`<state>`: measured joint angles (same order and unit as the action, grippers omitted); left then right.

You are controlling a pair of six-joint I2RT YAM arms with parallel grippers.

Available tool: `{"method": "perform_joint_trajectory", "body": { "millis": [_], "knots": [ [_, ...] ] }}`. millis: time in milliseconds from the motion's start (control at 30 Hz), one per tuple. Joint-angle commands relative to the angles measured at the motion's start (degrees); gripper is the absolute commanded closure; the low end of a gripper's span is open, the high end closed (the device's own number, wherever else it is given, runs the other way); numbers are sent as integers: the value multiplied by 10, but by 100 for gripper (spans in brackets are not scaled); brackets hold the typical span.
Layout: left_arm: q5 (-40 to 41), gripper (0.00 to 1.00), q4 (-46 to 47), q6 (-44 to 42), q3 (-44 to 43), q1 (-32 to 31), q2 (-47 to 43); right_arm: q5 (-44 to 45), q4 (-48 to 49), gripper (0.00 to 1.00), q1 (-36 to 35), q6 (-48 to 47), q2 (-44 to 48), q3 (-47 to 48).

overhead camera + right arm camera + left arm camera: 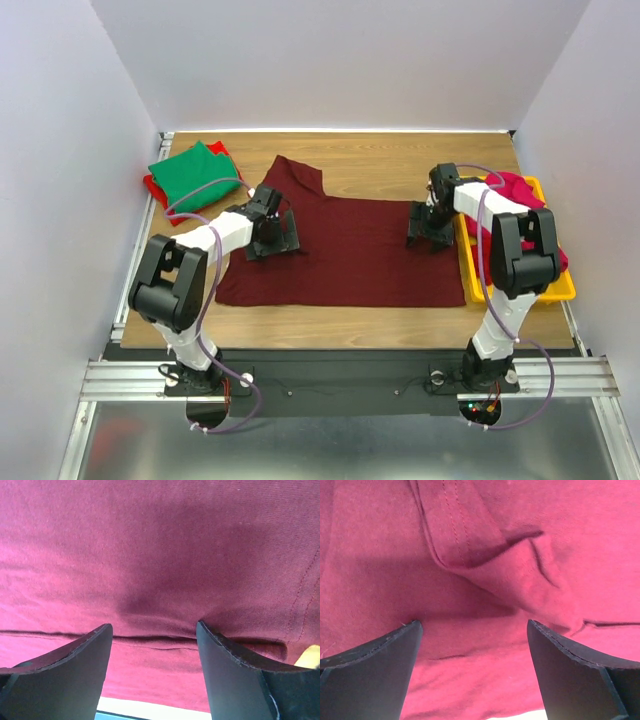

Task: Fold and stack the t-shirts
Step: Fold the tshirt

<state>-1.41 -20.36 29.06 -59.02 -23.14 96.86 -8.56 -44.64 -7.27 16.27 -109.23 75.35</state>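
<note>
On the wood-grain bench (400, 160), white walls around, the dark maroon t-shirt (345, 250) lies flat at centre, lightly creased, left pincer (272, 238) and right pincer (430, 235) both spread open on its ends; green t-shirt (195, 175) folded far-left.

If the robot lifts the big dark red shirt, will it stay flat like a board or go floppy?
Probably floppy: the maroon t-shirt lies limp, and folds bunch up by the left gripper's open fingers. Lifted, it would likely sag from wherever it's pinched. It looks thin, so probably light.
</note>
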Motion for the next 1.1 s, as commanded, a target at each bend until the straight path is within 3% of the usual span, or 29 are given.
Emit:
{"method": "perform_joint_trajectory", "body": {
  "millis": [0, 200, 500, 667, 800, 1067],
  "knots": [
    [4, 1, 5, 9, 74, 2, -41, 8, -7, 26, -4, -1, 28, -84],
    [4, 2, 2, 35, 159, 2, -117, -6, -17, 26, -3, 12, 79, -147],
    [-17, 1, -26, 83, 211, -2, -224, -1, -27, 26, -5, 5, 87, -138],
    [8, 1, -70, 85, 147, 0, -256, 11, -45, 26, -41, 0, 95, -16],
    [10, 1, -83, 78, 82, 11, -244, -47, -27, 27, -103, 0, 61, 100],
    [0, 2, -28, 89, 52, 112, -190, -114, 31, 30, -222, -5, -78, 288]
  ]
}}
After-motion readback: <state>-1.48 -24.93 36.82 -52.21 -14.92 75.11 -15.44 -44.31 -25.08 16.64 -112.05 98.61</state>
